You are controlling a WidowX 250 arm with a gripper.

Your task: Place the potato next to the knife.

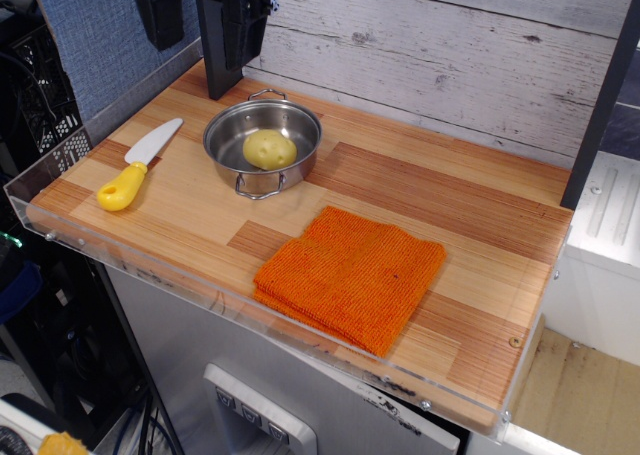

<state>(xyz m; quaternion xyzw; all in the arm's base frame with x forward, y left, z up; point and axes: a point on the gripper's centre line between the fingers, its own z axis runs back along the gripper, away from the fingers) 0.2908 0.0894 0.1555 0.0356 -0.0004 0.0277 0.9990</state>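
**Lifting the potato out of the pot**

Sits in the middle of the steel pot (262,140): the potato (270,149), pale yellow, rounded, low on the pot's floor with wall all round. Lies well apart to the left on the table (470,225): the knife (140,164), white blade pointing up and away, yellow handle toward the near edge. Lies clear of both, nearer the front: a folded orange cloth (350,275).

Hangs at the top edge above and behind the pot, mostly cut off by the frame: the hand (232,25). Is open; fingertips apart.

Best approached straight down over the pot's centre, fingers spread wide enough to clear the potato yet narrow enough to miss the rim and the two wire handles. Probably needs a firm but gentle squeeze across the short axis, since smooth skin may slip. Then a lift high over the rim before any move left, and a set-down on bare wood just beside the knife, not on it.
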